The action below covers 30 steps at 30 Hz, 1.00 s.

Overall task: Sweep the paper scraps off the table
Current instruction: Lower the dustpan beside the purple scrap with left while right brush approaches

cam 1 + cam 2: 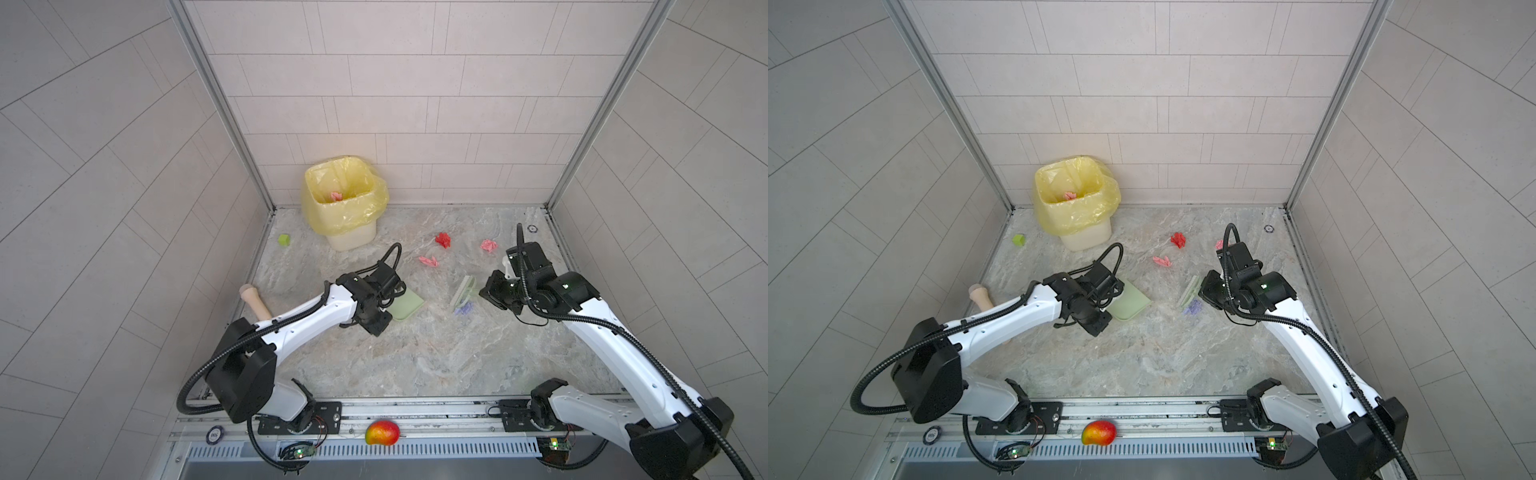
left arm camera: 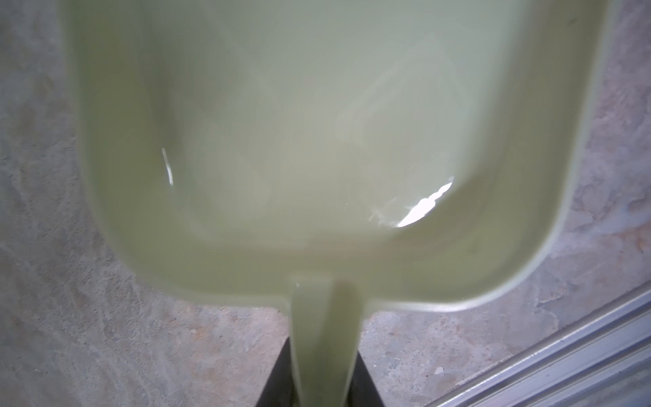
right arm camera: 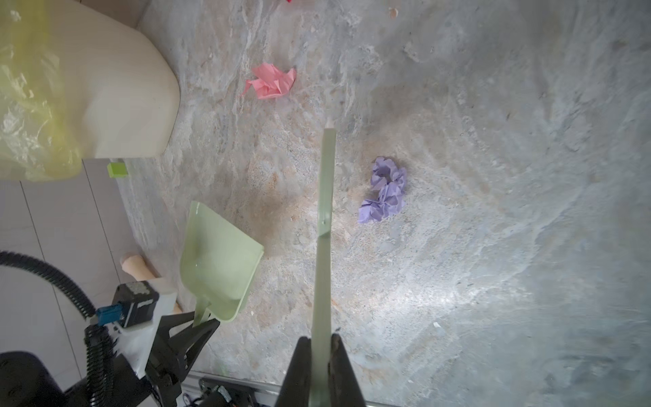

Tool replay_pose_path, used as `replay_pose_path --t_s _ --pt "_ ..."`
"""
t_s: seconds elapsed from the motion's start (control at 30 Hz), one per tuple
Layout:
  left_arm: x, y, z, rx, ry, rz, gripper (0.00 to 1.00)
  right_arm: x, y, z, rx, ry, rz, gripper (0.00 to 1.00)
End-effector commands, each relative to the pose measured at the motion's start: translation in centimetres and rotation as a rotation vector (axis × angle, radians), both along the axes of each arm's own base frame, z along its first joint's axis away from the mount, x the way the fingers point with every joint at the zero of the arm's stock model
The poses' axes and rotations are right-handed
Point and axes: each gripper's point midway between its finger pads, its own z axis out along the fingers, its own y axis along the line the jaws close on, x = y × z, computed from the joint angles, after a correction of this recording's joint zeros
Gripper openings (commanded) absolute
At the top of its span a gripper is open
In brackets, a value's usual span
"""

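On the table (image 1: 415,365) lie a red paper scrap (image 1: 443,240), two pink ones (image 1: 489,245) (image 1: 429,261) and a lavender one (image 1: 464,309) (image 3: 384,192). My left gripper (image 2: 326,370) is shut on the handle of a pale green dustpan (image 1: 405,305) (image 2: 317,141), whose pan is empty and rests on the table left of the scraps. My right gripper (image 3: 321,347) is shut on the handle of a pale green brush (image 1: 463,291) (image 3: 324,211). The brush head stands right beside the lavender scrap, between it and the dustpan (image 3: 218,267).
A cream bin (image 1: 353,241) lined with a yellow bag stands at the back left, with a pink scrap (image 1: 336,196) inside. A lime-green cube (image 1: 284,240) lies left of it, a wooden pin (image 1: 254,301) by the left wall and a mango (image 1: 382,432) on the front rail.
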Motion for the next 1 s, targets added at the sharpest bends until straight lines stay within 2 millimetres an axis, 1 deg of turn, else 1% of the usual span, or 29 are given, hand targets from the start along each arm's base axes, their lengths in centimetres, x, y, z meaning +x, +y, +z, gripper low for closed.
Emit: replay_pose_path --t_s 0.0,0.07,0.17,0.33,0.47,0.6,0.67,0.97 --pt "-1.1 -1.3 0.0 0.006 0.036 -0.081 0.0 -0.9 -2.8 0.3 -0.218 0.011 0.12 0.0" --pt "-1.5 -1.8 -0.4 0.028 0.046 -0.129 0.0 -0.6 -3.4 0.7 -0.31 0.019 0.198 0.0" --pt "-2.0 -2.7 -1.0 0.048 0.058 -0.187 0.0 -0.4 -3.4 0.5 -0.388 0.078 0.33 0.0" --pt "-2.5 -4.2 -1.6 0.068 0.066 -0.288 0.0 -0.3 -4.7 -0.2 -0.528 0.191 0.459 0.0" --pt "-2.5 -5.7 -2.0 0.078 0.068 -0.35 0.0 0.0 -5.3 -0.9 -0.597 0.25 0.527 0.0" --pt "-2.1 -7.1 -2.5 0.092 0.061 -0.392 0.0 0.3 -5.2 -2.1 -0.603 0.292 0.557 0.0" --pt "-1.6 -7.6 -2.8 0.099 0.054 -0.4 0.0 0.5 -4.7 -2.8 -0.589 0.297 0.569 0.0" --pt "0.4 -9.0 -3.9 0.136 0.026 -0.398 0.0 1.3 -3.1 -4.4 -0.552 0.304 0.601 0.0"
